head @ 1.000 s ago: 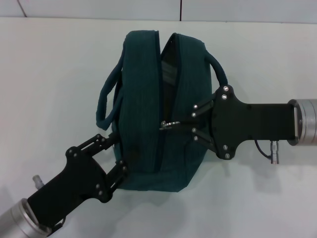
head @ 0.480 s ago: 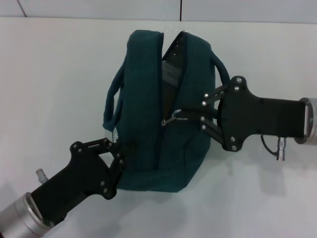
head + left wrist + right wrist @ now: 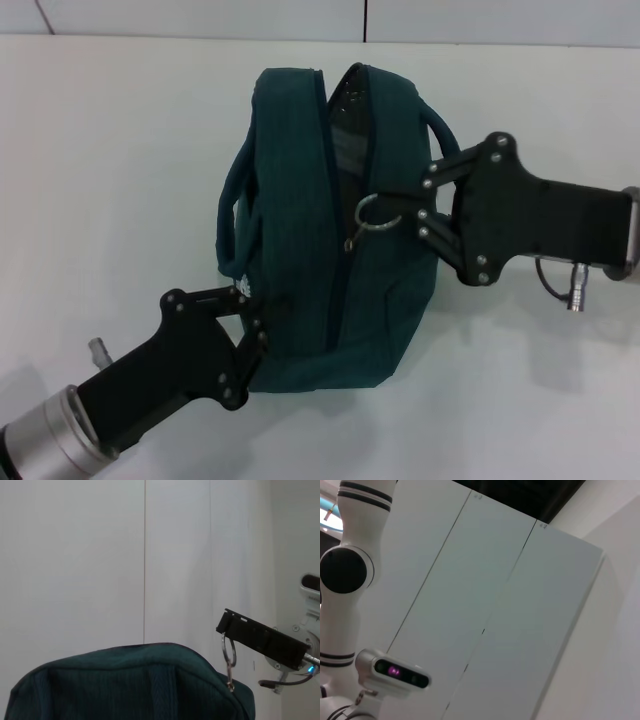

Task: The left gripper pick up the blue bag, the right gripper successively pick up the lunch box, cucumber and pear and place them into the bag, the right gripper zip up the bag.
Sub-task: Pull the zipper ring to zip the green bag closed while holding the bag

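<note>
Head view: right hand [image 3: 405, 215] pinches fabric blue bag's [image 3: 300, 250] ring pull [image 3: 372, 215].

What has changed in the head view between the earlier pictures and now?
The right end effector, shut on the zipper ring pull, has lifted it a little, with the blue bag's zipper about as open as before; a gap remains at the far end. The bag has shifted slightly with the pull. The left end effector has just closed on the bag's near corner.
</note>
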Robot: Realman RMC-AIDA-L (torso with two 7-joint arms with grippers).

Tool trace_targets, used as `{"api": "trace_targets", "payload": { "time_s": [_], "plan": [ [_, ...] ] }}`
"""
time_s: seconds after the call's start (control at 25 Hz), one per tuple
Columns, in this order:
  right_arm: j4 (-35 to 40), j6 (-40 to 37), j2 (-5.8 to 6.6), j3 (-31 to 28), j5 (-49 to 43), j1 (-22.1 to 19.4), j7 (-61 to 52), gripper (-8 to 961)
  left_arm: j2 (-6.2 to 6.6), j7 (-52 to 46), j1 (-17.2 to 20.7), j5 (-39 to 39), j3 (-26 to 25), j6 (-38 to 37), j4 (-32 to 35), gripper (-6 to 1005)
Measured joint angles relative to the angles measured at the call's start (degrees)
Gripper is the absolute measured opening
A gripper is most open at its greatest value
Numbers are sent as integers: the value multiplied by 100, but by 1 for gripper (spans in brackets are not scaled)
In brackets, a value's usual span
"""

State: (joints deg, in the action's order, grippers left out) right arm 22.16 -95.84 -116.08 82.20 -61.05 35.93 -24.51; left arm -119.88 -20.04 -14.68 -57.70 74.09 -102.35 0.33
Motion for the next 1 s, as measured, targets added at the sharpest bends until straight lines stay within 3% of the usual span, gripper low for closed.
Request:
{"api": "trace_targets", "payload": {
  "time_s": [0.64,0.8,1.0],
  "plan": [
    [203,145,-10,16,469,-355,179,23,18,118,-62,-93,0,17,2,55],
    [232,88,13,30,559,-374,-391,41,17,131,-85,-100,0,15,2,55],
    [350,-269,152,32,304,-386,-1504,64,13,172,-100,-122,0,-4,2,55]
  ]
}}
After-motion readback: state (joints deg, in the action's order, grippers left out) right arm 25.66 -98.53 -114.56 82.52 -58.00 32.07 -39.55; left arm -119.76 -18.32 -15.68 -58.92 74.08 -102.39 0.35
